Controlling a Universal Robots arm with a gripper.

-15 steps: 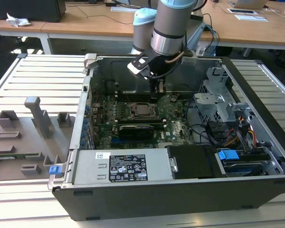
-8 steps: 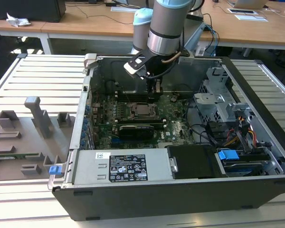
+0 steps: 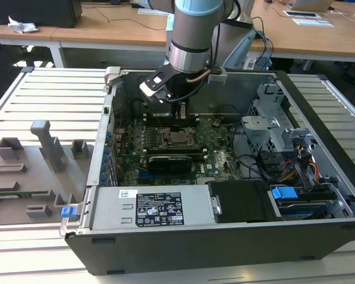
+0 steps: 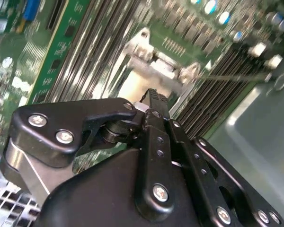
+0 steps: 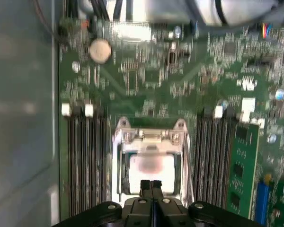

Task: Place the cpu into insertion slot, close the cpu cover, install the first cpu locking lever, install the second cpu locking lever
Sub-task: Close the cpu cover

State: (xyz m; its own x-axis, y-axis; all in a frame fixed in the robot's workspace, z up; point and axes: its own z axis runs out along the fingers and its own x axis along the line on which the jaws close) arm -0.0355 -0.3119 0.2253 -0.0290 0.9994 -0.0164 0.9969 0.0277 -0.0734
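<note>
- On the exterior view's left, a grey fixture tray (image 3: 23, 177) lies on the slatted counter (image 3: 47, 89). It sits beside the open computer case (image 3: 225, 248), well apart from the work.
- Inside the case the green motherboard (image 3: 219, 160) lies flat. The arm comes down from above, and the gripper (image 3: 181, 111) hangs over the middle of the board.
- In the first wrist view the gripper (image 5: 151, 184) has its jaws pressed together tip to tip, with nothing held between them. The second wrist view shows the same closed gripper (image 4: 154, 96).
- The cpu (image 5: 149, 165) sits in its socket as a pale silvery square, straight ahead of the closed tips. In the exterior view the cpu (image 3: 178, 138) lies just under and in front of the gripper. It is near, but whether the tips touch it cannot be told.
- The cpu cover (image 5: 149, 138) appears to lie down flat as a frame round the chip, with its hinged edge on the side away from the jaws.
- Memory slots (image 5: 85, 156) flank the socket, running parallel to the line from jaws to hinge.
- On the exterior view's right, a metal drive cage (image 3: 272, 124) stands well apart.
</note>
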